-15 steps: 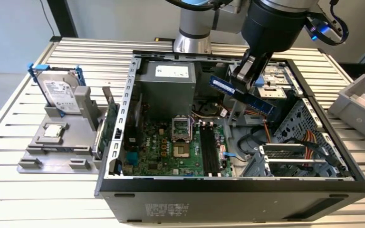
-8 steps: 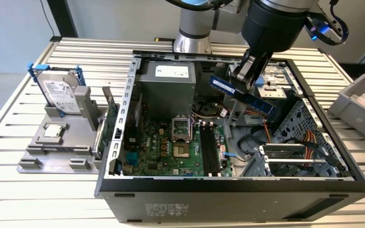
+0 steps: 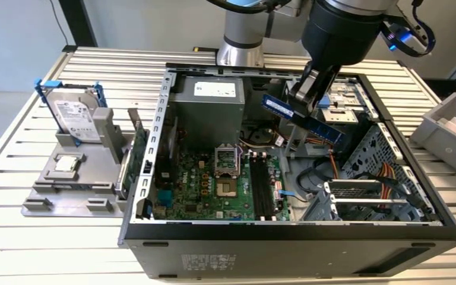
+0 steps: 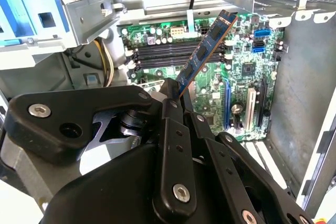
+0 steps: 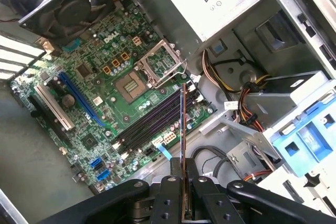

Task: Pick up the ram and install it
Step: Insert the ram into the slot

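Ext. view: a grey robot arm (image 3: 335,29) is reaching down into an open black desktop PC case (image 3: 291,234) that is lying on its side on a slatted metal tabletop (image 3: 22,237). Its black jaws are clenching a long, narrow, dark-blue RAM stick (image 3: 327,129) w/ small chips, pinching it across its flat faces. The RAM stick is hanging in the air over the case interior. It is tilting, w/ the higher end toward the exterior view's left and the lower end toward the exterior view's right. It is sitting well above the green motherboard (image 3: 204,184) and is touching only the jaws.

Second wrist view: the RAM stick (image 4: 202,56) is jutting out from btw the jaws, w/ the row of long black memory slots (image 4: 163,56) lying beyond it on the board.

First wrist view: the RAM stick (image 5: 182,129) is showing edge-on, crossing in front of the same slots (image 5: 149,124), which are running beside the square silver CPU socket (image 5: 131,85).

At the exterior view's left, outside the case, a silver hard drive in a blue bracket (image 3: 78,116) is standing upright on a grey fixture block (image 3: 78,178). A green card w/ a metal bracket (image 3: 138,148) is standing on edge btw that block and the case wall. A grey bin (image 3: 450,124) is sitting at the exterior view's right.
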Controlling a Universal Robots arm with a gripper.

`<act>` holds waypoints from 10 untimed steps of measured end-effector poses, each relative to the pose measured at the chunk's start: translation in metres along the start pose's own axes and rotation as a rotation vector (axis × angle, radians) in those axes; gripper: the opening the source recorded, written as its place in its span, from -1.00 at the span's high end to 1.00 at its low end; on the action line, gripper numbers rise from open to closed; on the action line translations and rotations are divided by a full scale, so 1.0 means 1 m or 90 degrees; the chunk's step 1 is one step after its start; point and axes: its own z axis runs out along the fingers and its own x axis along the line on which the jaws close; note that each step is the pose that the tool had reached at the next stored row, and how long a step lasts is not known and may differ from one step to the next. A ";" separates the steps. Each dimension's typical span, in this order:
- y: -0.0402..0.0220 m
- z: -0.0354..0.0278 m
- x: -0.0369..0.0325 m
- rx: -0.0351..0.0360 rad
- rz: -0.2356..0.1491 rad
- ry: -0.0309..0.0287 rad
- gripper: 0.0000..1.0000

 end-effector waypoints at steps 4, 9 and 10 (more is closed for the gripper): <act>0.0000 0.0000 0.0000 0.0002 0.007 -0.0002 1.00; 0.0000 0.0000 0.0000 0.0003 0.012 -0.0004 1.00; 0.0000 0.0000 0.0000 0.0004 0.014 -0.0005 1.00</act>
